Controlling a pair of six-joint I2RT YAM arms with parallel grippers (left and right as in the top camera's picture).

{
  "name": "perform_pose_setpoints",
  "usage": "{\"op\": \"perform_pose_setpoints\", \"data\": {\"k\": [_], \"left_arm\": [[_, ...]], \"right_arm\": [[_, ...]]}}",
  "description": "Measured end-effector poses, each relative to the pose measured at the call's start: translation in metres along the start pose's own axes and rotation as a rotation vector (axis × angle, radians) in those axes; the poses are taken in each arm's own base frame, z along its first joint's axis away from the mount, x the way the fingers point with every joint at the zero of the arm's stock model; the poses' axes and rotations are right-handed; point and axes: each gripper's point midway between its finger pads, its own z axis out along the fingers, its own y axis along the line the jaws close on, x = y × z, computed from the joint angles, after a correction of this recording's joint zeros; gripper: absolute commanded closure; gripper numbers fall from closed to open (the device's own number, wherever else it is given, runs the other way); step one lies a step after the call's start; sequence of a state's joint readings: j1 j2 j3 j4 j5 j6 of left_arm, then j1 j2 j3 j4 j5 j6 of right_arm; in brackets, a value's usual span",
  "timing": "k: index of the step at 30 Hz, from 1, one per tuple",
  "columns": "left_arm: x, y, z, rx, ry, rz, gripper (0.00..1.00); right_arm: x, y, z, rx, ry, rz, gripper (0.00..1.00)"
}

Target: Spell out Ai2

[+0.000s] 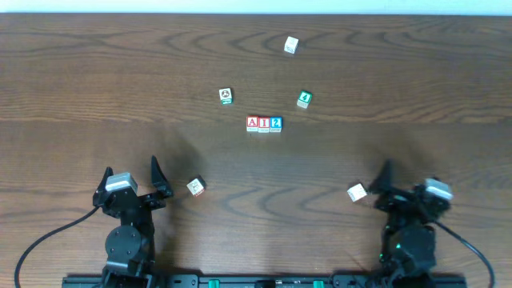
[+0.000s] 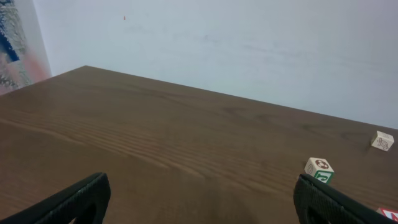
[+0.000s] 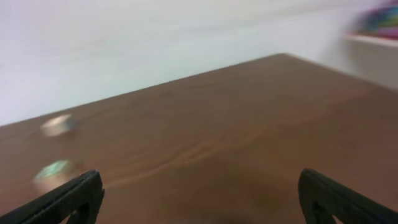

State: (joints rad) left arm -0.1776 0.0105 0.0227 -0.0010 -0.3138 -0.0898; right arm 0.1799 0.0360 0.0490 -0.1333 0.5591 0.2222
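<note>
The table (image 1: 80, 72) is dark wood grain and takes up nearly the whole view. At its near edge, toward the left corner, the left gripper (image 1: 132, 170) has its fingers spread wide with nothing between them. Toward the near right corner, the right gripper (image 3: 199, 186) is also spread wide, over bare wood.

All the rest is small. The A block (image 1: 253, 122), I block (image 1: 264, 122) and 2 block (image 1: 276, 122) lie in a touching row about midway between the left and right edges, a little nearer the far edge than the near one. They read A, I, 2 from left to right, so the word looks already spelled.

A green 4 block (image 1: 304, 99) sits near the row's right end. Another green block (image 1: 226, 96) lies off the row's left end. One whitish block (image 1: 291, 45) lies close to the far edge. A pale block (image 1: 195, 187) and a white block (image 1: 357, 192) each sit just beside a gripper.

The letter blocks should be light, stiff and smooth, and easy to knock askew. Any nudge is best done by pinching the two free faces that look toward the near and far edges.
</note>
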Motion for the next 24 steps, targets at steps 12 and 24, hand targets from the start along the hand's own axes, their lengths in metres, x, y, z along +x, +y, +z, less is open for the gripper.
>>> {"op": "perform_pose_setpoints", "data": {"k": [12, 24], "left_arm": [[0.000, 0.000, 0.000, 0.000, 0.000, 0.000, 0.05], [0.000, 0.000, 0.000, 0.000, 0.000, 0.000, 0.05]], "right_arm": [[-0.008, -0.030, 0.002, 0.128, -0.032, 0.019, 0.01], [-0.007, -0.025, 0.003, 0.094, -0.027, 0.020, 0.01]]}}
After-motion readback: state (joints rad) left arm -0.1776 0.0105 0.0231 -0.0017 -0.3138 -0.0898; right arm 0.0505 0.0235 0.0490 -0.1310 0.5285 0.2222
